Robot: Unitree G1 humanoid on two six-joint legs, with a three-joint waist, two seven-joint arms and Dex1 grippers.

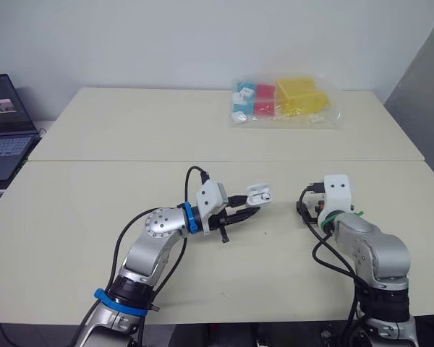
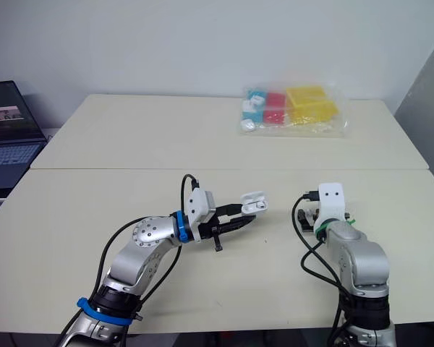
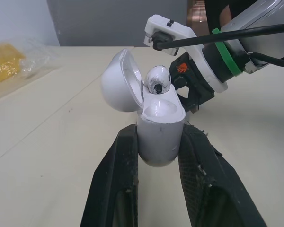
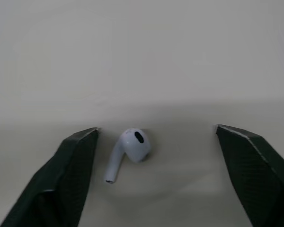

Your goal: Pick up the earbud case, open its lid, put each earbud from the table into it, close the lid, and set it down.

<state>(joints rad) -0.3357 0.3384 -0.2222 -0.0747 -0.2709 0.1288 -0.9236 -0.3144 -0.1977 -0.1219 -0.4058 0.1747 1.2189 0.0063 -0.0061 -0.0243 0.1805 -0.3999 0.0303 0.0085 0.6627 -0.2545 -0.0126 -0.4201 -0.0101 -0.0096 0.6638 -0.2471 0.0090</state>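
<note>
My left gripper [image 1: 254,205] is shut on the white earbud case [image 1: 259,194], held just above the table near its middle. In the left wrist view the case [image 3: 158,135] sits between both fingers with its lid [image 3: 119,82] swung open, and one white earbud [image 3: 157,80] is seated inside. A second white earbud [image 4: 130,150] lies on the table between the spread fingers of my right gripper [image 4: 156,137], touching neither. The right gripper [image 1: 308,209] is open and low over the table, just to the right of the case.
A clear plastic bag [image 1: 283,103] of yellow, red and blue boxes lies on the far table. A laptop [image 1: 3,126] stands open at the left edge. A seam [image 1: 224,160] runs across between the two tables.
</note>
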